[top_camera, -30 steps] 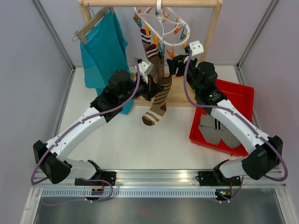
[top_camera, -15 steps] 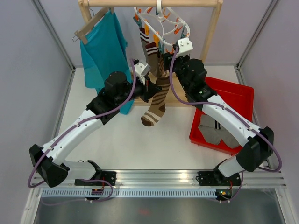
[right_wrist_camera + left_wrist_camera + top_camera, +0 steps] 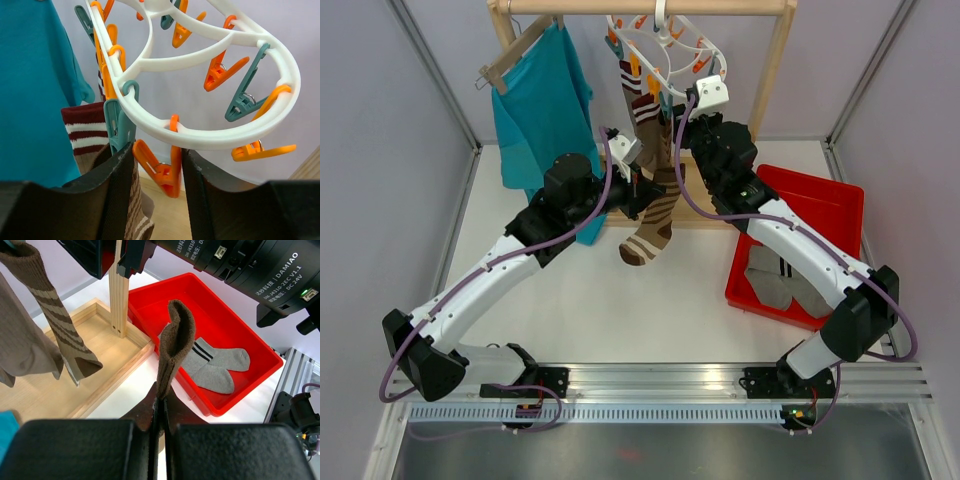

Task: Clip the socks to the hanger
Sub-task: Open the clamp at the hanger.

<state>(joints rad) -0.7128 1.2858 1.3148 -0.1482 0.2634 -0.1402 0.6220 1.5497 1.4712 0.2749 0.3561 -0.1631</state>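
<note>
- The left gripper (image 3: 160,407) is closed on a fold of the dark brown sock (image 3: 175,340). The cuff stands limp above its fingers, beside the wooden rack post (image 3: 119,295).
- The right gripper (image 3: 156,180) holds its jaws apart either side of one orange clip (image 3: 175,170) under the white hanger (image 3: 225,135). Whether they already press it cannot be told.
- A striped sock (image 3: 82,130) hangs from the neighbouring teal clip (image 3: 117,125); grey socks (image 3: 215,367) wait in the red tray (image 3: 270,357).
- Risk: the clip dangles freely, so an off-centre squeeze could twist it out of the jaws or set the hanger swinging.
- Risk: the cuff droops, so it may fold past the clip mouth and be caught thinly or not at all.
- Risk: the two wrists work close together, so any correction may knock them together or disturb the hung sock.
</note>
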